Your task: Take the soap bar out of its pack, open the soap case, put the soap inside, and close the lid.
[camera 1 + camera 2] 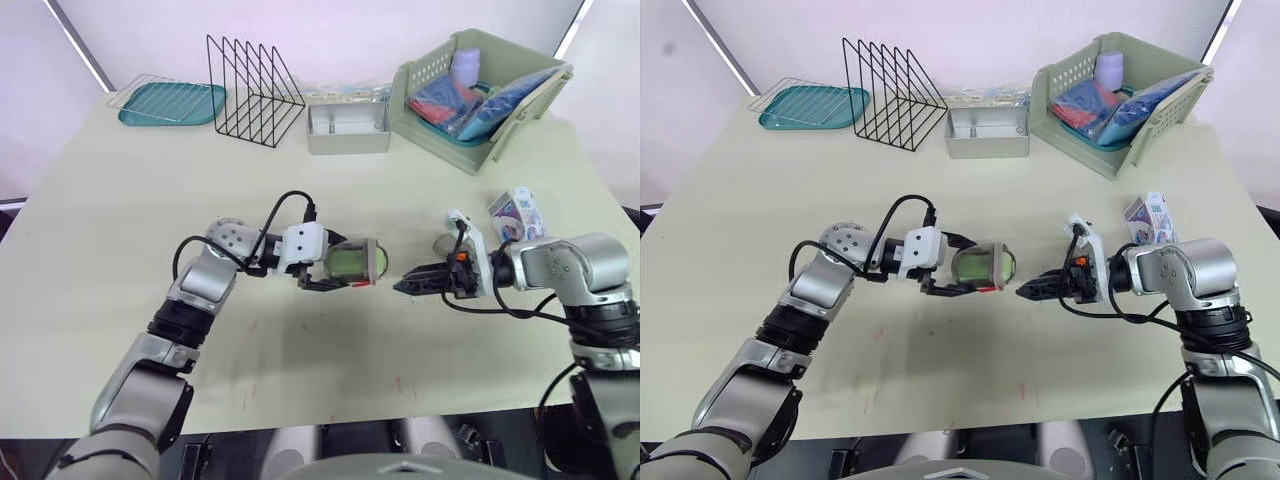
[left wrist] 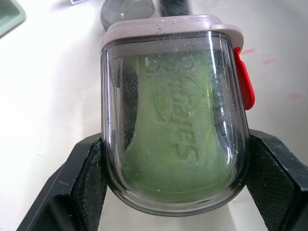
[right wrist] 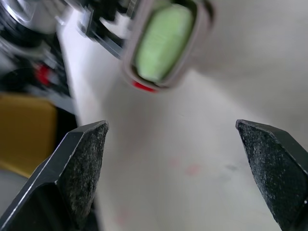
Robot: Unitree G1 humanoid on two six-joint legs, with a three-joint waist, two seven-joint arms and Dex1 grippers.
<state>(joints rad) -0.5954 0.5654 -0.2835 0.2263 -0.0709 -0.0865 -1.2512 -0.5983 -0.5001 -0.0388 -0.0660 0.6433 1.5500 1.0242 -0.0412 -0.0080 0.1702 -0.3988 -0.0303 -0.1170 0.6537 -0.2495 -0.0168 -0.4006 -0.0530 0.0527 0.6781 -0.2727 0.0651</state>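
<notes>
**A:** Status?

**B:** Left end effector [image 1: 335, 265] is clamped across the case [image 1: 983, 265], one finger on each side. The green soap [image 2: 178, 144] is inside, visible through the clear shell. The case is mid-table, between the arms. Can't tell if it touches the table [image 1: 150, 190].

**A:** Right side?

**B:** Right end effector [image 3: 171, 126] is spread wide and holds nothing. It points at the end of the case, near but apart. The pack [image 1: 517, 213] lies beside the right arm, well away from the case.

**A:** So we're on the lid step?

**B:** I think so. The lid looks open. There's a red latch [image 2: 244, 84] on one edge, and it isn't snapped.

**A:** Plan?

**B:** Hold the left grip firm so the case can't twist. Narrow the right fingers before contact, because wide open they'd straddle the case instead of pressing it. Push on the latch edge, square to the seam and not off-corner. The smooth shell could slide out of the left fingers, so go slow.

**A:** Risk?

**B:** The lid rides up on the soap and the case only looks shut.
</notes>
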